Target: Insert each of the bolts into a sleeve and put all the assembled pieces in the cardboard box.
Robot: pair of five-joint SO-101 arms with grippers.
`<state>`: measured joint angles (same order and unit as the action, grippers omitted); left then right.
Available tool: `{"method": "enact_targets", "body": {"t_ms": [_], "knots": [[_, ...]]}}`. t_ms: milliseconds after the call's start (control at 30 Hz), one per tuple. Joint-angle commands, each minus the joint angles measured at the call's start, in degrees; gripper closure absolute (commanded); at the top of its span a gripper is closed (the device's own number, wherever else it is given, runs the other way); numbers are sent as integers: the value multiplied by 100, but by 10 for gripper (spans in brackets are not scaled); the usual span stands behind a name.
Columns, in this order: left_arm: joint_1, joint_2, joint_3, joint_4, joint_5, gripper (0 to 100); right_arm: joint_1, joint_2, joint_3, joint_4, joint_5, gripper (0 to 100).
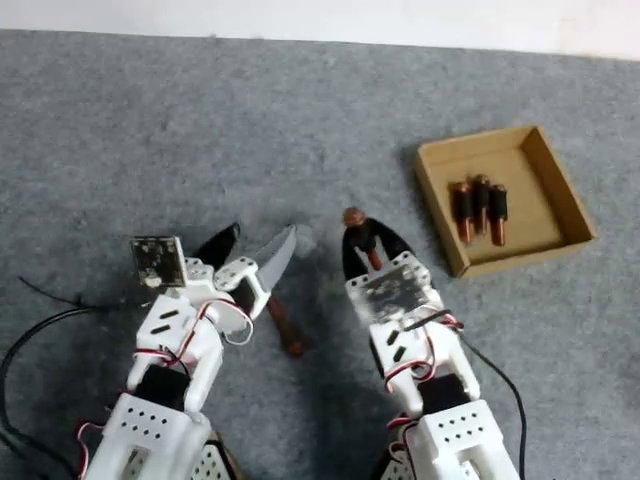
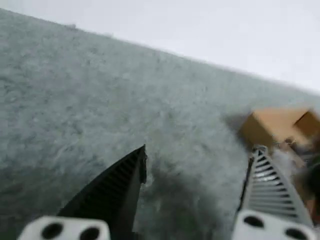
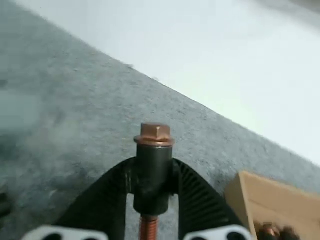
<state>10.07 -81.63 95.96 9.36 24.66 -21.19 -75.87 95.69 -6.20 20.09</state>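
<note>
Right wrist view: right gripper (image 3: 153, 169) clamps sleeved bolt (image 3: 155, 135)

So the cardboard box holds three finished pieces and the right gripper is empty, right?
Not empty: the right gripper is shut on a sleeved bolt, as the right wrist view shows. The cardboard box does hold three finished pieces.

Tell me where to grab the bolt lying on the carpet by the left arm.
Grip the bolt across its shank, from straight above: it lies flat on the carpet, so a top-down pinch probably straddles it best. One end is hidden under the open left gripper, so take the exposed stretch.
</note>
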Motion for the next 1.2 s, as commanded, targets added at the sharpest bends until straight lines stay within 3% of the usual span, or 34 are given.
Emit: {"method": "enact_targets", "body": {"t_ms": [0,233,533,733,933,1167], "knots": [[-84,-84,136,35,-193,695,497,-92,558,-31,-659,994],[-84,-84,171,800,-554,695,1095,-92,576,4,-1055,994],[-673,-48,171,844,-545,695,1358,-75,620,259,-1055,994],[-734,-31,171,844,-545,695,2141,-75,593,338,-1090,994],[-725,-48,171,844,-545,695,2176,-22,330,374,-1837,994],[-699,-40,171,835,-545,695,2141,2079,-1543,356,-1723,994]]}}
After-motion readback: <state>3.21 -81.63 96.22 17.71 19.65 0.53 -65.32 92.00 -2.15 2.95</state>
